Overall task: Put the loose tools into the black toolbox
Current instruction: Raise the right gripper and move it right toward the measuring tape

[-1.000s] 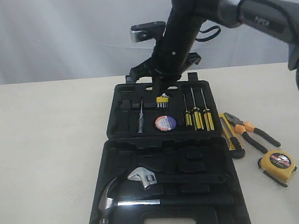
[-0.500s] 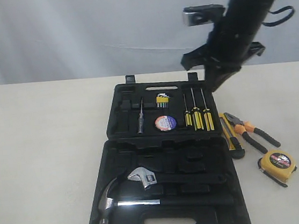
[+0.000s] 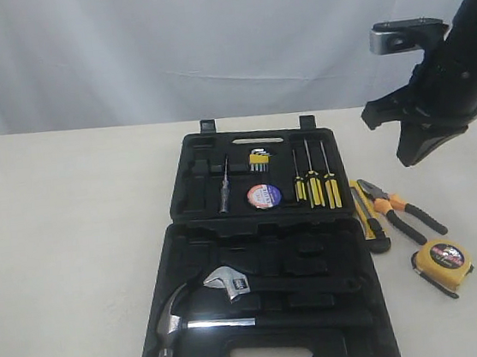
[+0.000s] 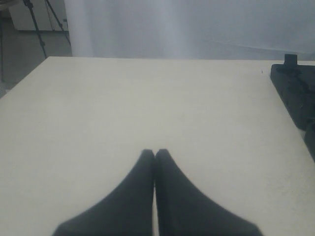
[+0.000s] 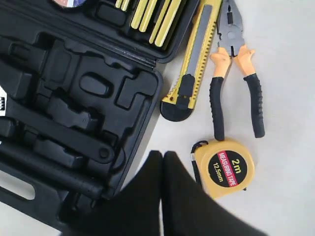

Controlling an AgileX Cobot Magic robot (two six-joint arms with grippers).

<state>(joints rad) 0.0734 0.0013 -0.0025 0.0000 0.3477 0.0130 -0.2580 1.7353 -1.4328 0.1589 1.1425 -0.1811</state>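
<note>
The black toolbox (image 3: 197, 196) lies open in two halves. The black tape roll (image 3: 264, 195) with its white-blue-red label sits in the far half. On the table to the right of the box lie the yellow-black utility knife (image 3: 365, 211), the orange-and-black-handled pliers (image 3: 402, 211) and the yellow tape measure (image 3: 443, 260). My right gripper (image 3: 408, 156) hangs above and behind these tools, shut and empty. In the right wrist view its tips (image 5: 163, 155) are between the toolbox (image 5: 74, 98) and the tape measure (image 5: 225, 168), with the knife (image 5: 189, 73) and pliers (image 5: 236, 73) beyond. My left gripper (image 4: 154, 152) is shut over bare table.
A steel claw hammer (image 3: 177, 323) and a wrench (image 3: 229, 281) rest in the near half. Yellow-black screwdrivers (image 3: 312, 183) fill slots in the far half. The left wrist view shows only the toolbox's edge (image 4: 298, 93) at one side. A white curtain hangs behind the table.
My right arm has swung from over the back of the toolbox to the right and now hangs above the loose tools. The tools have not moved.
</note>
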